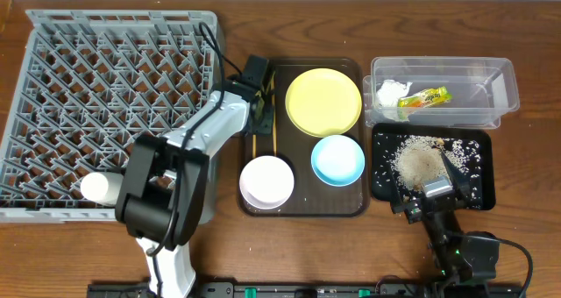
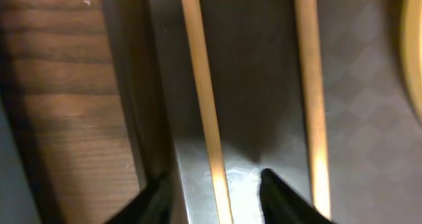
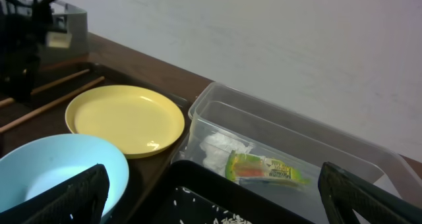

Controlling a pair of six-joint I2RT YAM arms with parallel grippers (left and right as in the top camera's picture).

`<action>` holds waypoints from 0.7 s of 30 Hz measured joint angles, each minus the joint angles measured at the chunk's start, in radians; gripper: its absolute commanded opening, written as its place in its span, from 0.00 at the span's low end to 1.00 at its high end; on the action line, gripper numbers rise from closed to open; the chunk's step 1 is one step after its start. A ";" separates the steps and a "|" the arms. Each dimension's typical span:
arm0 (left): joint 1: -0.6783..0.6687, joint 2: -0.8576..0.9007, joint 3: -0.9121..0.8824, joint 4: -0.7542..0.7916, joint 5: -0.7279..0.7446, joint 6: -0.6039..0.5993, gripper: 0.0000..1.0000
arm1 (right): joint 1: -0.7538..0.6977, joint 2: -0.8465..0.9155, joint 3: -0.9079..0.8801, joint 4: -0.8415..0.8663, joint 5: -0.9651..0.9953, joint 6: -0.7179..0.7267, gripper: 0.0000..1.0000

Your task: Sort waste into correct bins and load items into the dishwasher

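Note:
My left gripper (image 1: 260, 114) is open and low over the left side of the dark-brown serving tray (image 1: 302, 212). In the left wrist view its fingertips (image 2: 214, 197) straddle the left chopstick (image 2: 204, 99); the second chopstick (image 2: 308, 99) lies to the right, outside the jaws. A yellow plate (image 1: 323, 101), a light-blue bowl (image 1: 337, 159) and a white bowl (image 1: 266, 181) sit on that tray. A white cup (image 1: 95, 187) lies in the grey dish rack (image 1: 114, 105). My right gripper (image 1: 429, 197) is open and empty at the front of the black tray (image 1: 432, 202), which holds rice crumbs (image 1: 421, 162).
The clear tub (image 1: 443, 70) at the back right holds the white napkin (image 1: 390, 93) and the snack wrapper (image 1: 424, 97); both show in the right wrist view, napkin (image 3: 221, 148) and wrapper (image 3: 264, 170). The left arm crosses the rack's right edge.

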 measured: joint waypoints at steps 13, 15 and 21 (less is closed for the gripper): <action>0.001 0.023 0.005 -0.018 0.016 -0.011 0.08 | 0.000 0.000 0.000 0.000 0.000 0.000 0.99; 0.004 0.020 0.015 -0.061 0.017 -0.011 0.08 | 0.000 0.000 0.000 0.000 0.000 0.000 0.99; 0.047 -0.104 0.090 -0.200 0.020 -0.010 0.08 | 0.000 0.000 0.000 0.000 0.000 0.000 0.99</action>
